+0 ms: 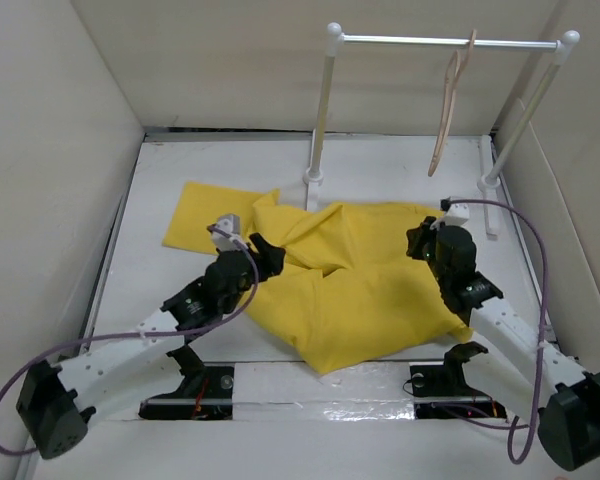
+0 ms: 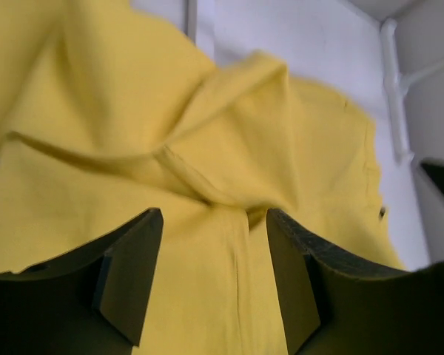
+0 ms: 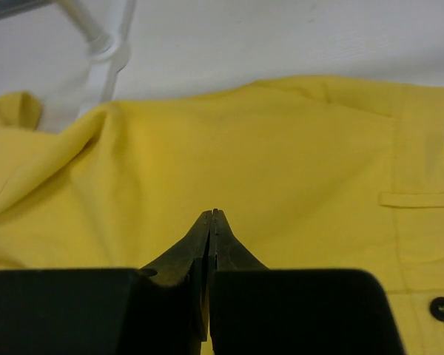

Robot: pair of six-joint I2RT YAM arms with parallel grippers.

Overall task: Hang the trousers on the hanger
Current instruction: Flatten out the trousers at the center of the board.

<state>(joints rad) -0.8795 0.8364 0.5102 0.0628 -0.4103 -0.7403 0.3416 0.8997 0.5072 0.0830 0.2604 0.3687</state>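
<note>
The yellow trousers (image 1: 370, 290) lie crumpled on the white table (image 1: 140, 260), and both grippers are well above them. The left gripper (image 2: 214, 218) has its jaws wide apart and holds nothing. A raised, twisted fold of the cloth sits just ahead of the gap between its fingers (image 2: 133, 281). The cloth fills much of this wrist view, and some edges of the garment are cut off there. Far to the right of this gripper a small dark spot on the cloth is too blurred to name. The right gripper (image 3: 213, 216) has its jaws pressed together, tip against tip. No cloth shows between them, and the tips do not touch the fabric. Ahead of it is flat yellow cloth, to its right a belt loop (image 3: 414, 199), and lower a dark button (image 3: 442, 308) at the waistband. The hanger (image 1: 448, 110) hangs on the white rail (image 1: 430, 41), well beyond the right gripper and apart from the trousers; its thin hook is hard to make out.
</note>
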